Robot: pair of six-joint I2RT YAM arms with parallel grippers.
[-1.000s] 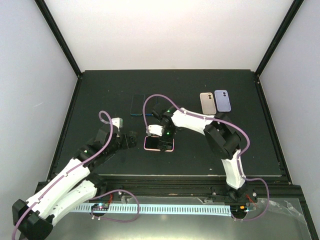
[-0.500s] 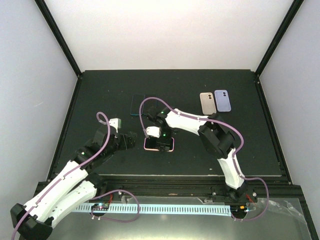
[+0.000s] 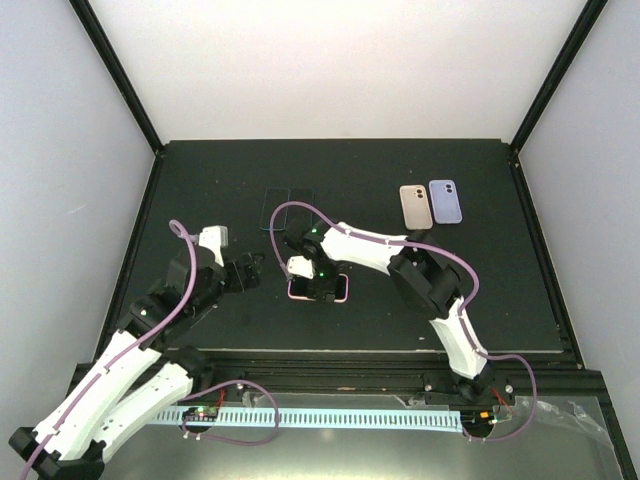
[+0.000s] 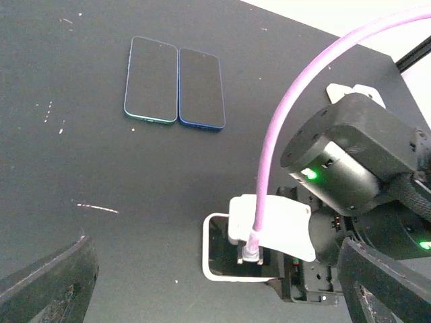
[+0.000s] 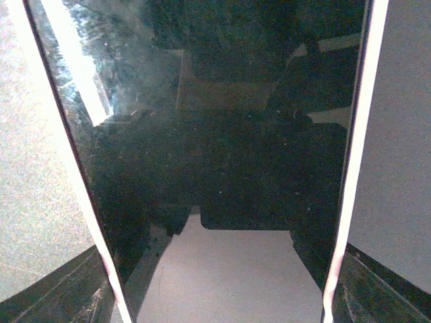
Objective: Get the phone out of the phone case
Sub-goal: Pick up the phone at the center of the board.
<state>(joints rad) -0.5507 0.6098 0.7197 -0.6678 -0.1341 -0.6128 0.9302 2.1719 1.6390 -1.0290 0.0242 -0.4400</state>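
The phone (image 3: 338, 290) lies screen up in its pink-rimmed case on the black table. It also shows in the left wrist view (image 4: 222, 250), with the pale case rim (image 4: 206, 256) round it. My right gripper (image 3: 316, 285) is down over the phone. In the right wrist view the dark screen (image 5: 222, 134) fills the frame between the case edges (image 5: 357, 168). The dark fingers (image 5: 67, 296) stand outside both edges, so the right gripper (image 5: 222, 296) reads as open. My left gripper (image 3: 254, 268) hovers to the left of the phone, open and empty (image 4: 214, 276).
Two bare phones (image 3: 273, 207) (image 3: 297, 206) lie side by side behind the cased one, also in the left wrist view (image 4: 151, 79) (image 4: 201, 87). A tan case (image 3: 415, 206) and a lavender case (image 3: 446, 201) lie at the back right.
My left arm has drawn back to the left, away from the phone. My right gripper has shifted slightly left over the phone. The phone has not moved.
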